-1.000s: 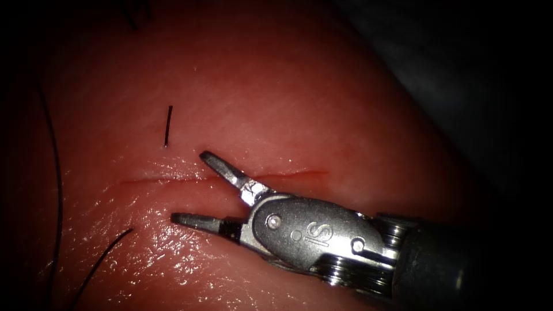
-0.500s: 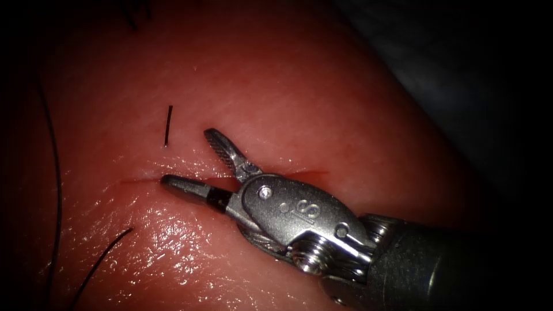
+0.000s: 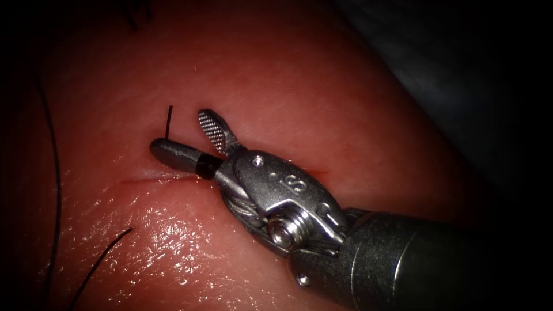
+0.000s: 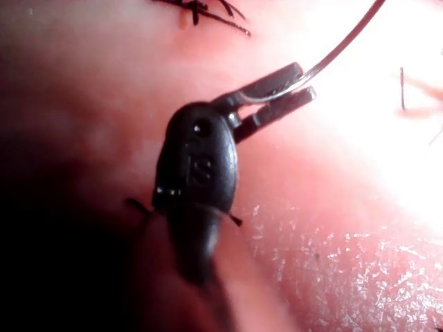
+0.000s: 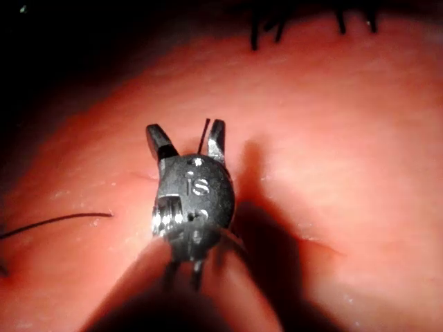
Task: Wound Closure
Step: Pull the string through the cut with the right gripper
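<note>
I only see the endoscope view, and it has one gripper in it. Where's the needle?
Observer: In the left wrist view, the left gripper is shut on the needle, near one end of its curve.
Operator: Is it stuck in the tissue?
Observer: The part I see arcs clear of the tissue; its far end runs off the picture.
Operator: Is my gripper pinching that little black strand?
Observer: No. The right wrist view shows the right gripper open, the strand standing between its jaws.
</note>
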Robot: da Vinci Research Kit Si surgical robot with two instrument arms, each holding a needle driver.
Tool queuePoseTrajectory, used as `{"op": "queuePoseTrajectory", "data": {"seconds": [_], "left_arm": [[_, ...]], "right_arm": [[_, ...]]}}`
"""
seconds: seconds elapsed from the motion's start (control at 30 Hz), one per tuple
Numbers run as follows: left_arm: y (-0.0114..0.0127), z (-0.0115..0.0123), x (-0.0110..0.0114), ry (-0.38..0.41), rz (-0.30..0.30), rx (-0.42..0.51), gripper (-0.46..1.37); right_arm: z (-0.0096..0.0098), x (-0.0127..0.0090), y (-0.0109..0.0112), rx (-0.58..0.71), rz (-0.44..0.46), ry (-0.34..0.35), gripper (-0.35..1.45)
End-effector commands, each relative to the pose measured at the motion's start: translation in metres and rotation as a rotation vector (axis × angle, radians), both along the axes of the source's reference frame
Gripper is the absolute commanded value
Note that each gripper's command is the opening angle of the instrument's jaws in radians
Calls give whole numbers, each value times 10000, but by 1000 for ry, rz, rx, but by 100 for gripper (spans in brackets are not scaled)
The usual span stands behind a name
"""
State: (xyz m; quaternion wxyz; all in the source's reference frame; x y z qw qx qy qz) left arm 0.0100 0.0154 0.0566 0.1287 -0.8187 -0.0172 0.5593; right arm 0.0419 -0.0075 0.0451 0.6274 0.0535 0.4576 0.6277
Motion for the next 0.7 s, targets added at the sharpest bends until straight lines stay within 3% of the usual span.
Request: {"op": "queuePoseTrajectory", "data": {"seconds": [0.03, 0.7], "left_arm": [[0, 1, -2, 2, 8, -4, -35], [-2, 4, -10, 23, 11, -16, -35]], "right_arm": [[2, 1, 1, 15, 1, -6, 104], [54, 11, 6, 88, 71, -25, 95]]}}
